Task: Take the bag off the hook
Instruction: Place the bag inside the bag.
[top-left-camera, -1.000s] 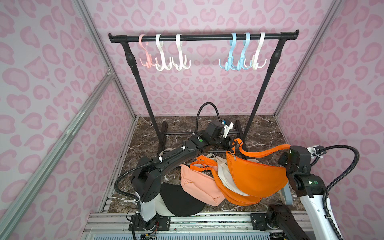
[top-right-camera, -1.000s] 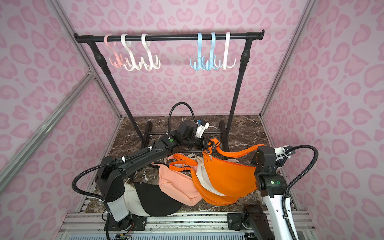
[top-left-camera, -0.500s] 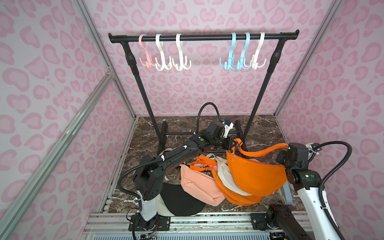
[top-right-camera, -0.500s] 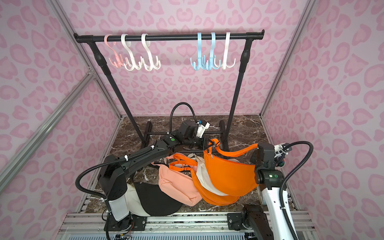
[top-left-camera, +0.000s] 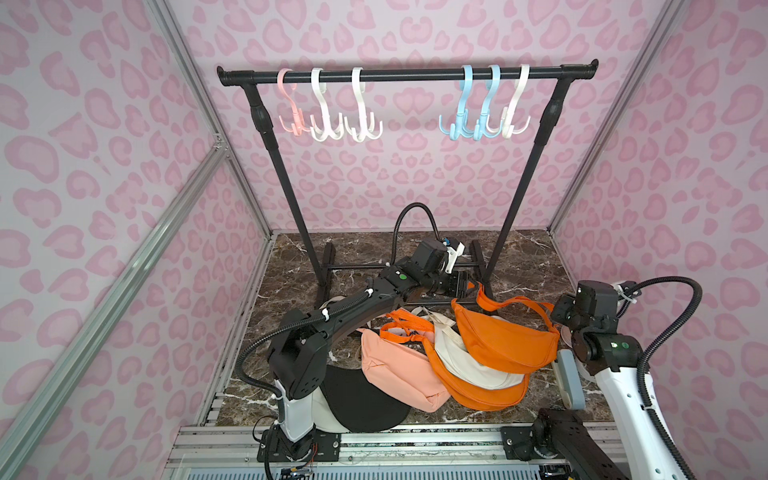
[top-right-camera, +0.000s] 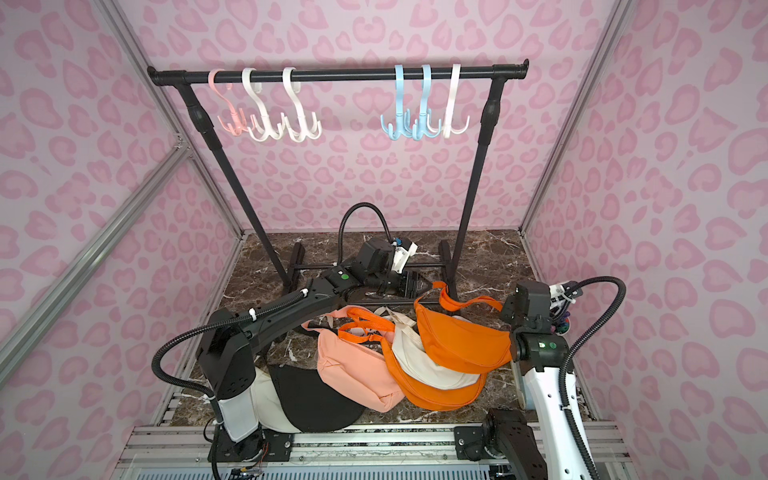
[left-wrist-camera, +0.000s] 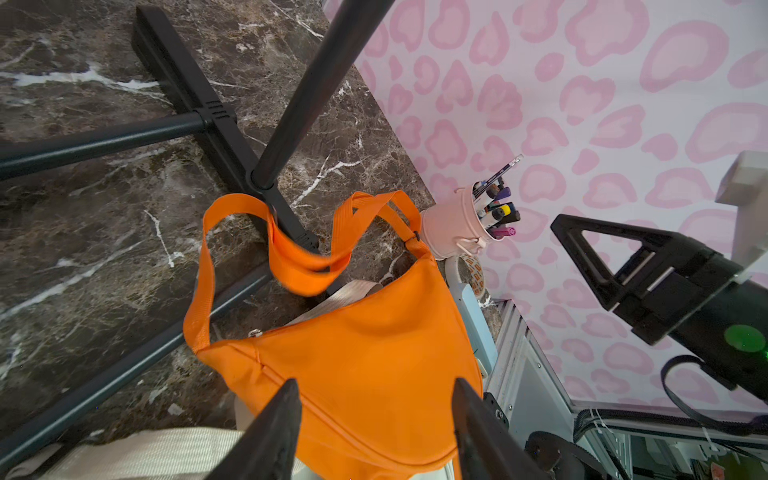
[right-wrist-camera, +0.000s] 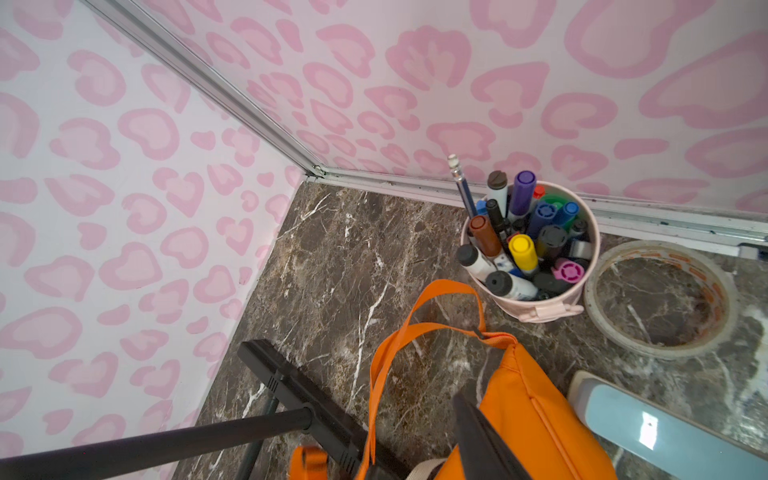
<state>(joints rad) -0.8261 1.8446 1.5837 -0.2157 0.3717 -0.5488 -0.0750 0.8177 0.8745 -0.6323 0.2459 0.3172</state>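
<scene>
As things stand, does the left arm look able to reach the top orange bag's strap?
Probably yes: the left tool hangs open just over the orange bag, and its strap loops ahead with nothing between, though the rack's foot sits right by it.

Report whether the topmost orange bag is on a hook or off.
Off. The orange bag lies on the cream bag in the floor pile, and every hook on the rail hangs empty.

The dark brown, white-veined marble floor (top-left-camera: 519, 257) bears the black metal rack's feet (top-left-camera: 328, 259), a peach fabric bag (top-left-camera: 395, 374), a black-and-cream bag (top-left-camera: 361, 399), a flat orange fabric bag (top-left-camera: 486, 395), a pink cup of markers (right-wrist-camera: 536, 305), a clear tape roll (right-wrist-camera: 660, 349) and a pale blue flat block (right-wrist-camera: 665, 432)
</scene>
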